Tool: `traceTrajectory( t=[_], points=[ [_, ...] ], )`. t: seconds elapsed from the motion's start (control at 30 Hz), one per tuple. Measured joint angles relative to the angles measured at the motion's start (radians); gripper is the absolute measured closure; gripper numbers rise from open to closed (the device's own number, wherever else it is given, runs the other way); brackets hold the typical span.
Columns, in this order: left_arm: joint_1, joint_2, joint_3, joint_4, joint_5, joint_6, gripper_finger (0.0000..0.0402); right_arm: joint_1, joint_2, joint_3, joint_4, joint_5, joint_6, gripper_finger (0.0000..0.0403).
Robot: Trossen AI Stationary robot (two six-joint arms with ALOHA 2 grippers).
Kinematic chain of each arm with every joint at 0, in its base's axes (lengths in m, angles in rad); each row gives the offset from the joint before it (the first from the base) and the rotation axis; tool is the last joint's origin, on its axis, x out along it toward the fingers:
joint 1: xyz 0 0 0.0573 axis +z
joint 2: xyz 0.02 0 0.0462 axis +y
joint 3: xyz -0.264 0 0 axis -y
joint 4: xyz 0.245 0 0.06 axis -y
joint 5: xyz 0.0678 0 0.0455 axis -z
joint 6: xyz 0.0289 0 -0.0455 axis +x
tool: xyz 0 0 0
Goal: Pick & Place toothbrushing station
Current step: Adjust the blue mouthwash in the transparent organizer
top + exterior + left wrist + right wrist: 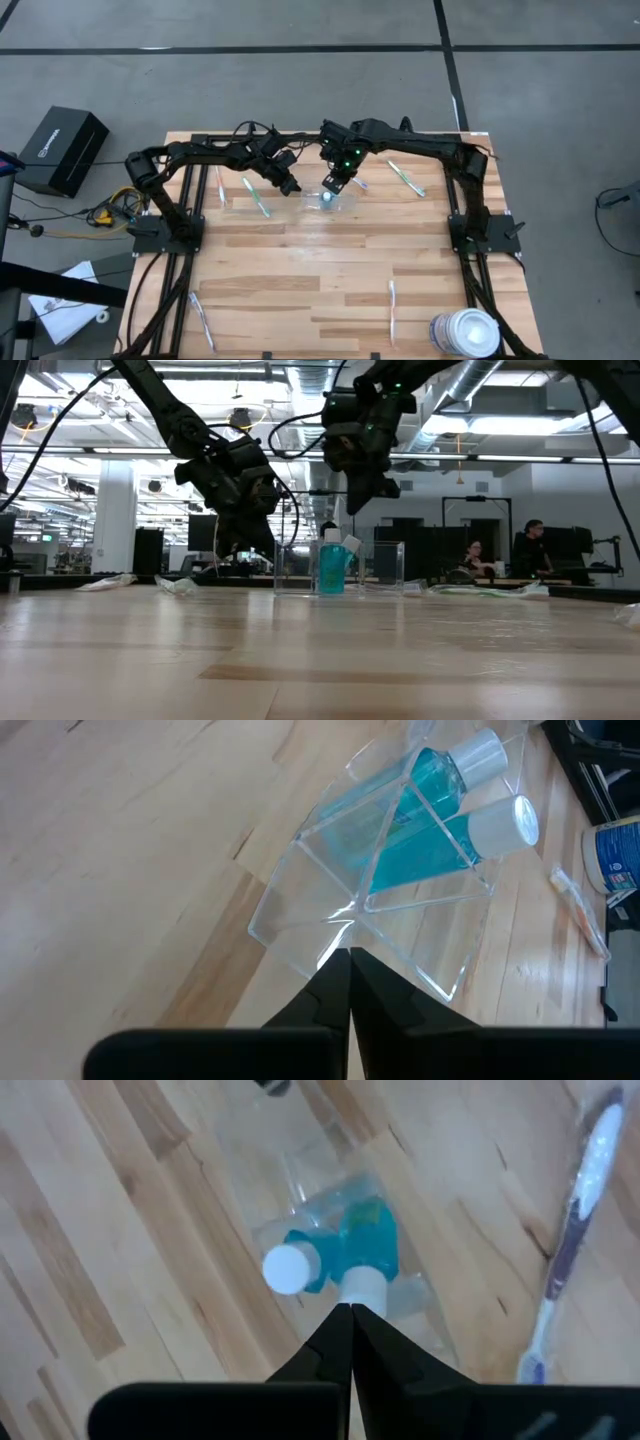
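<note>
Near the counter's [300, 270] far edge, the clear container [330, 198] holds 2 mouthwash bottles [332, 568], and with both the left gripper [292, 187] and right gripper [331, 186] hovering fingers pinched shut and empty, a low pass could topple it.

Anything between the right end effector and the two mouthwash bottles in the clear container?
Nothing. The low view shows open air between the right end effector and the mouthwash bottles standing in the clear container below.
</note>
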Motion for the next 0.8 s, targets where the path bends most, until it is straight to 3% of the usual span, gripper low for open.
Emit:
traceTrajectory(
  t=[0.3, 0.8],
  points=[
    [0.0, 0.0, 0.0, 0.009, 0.0, 0.001, 0.0401, 0.002, -0.123, -0.212, 0.176, -0.029, 0.098, 0.0403],
    [0.0, 0.0, 0.0, 0.017, 0.0, -0.005, 0.0401, 0.008, -0.115, -0.226, 0.212, -0.05, 0.099, 0.0403]
  ],
)
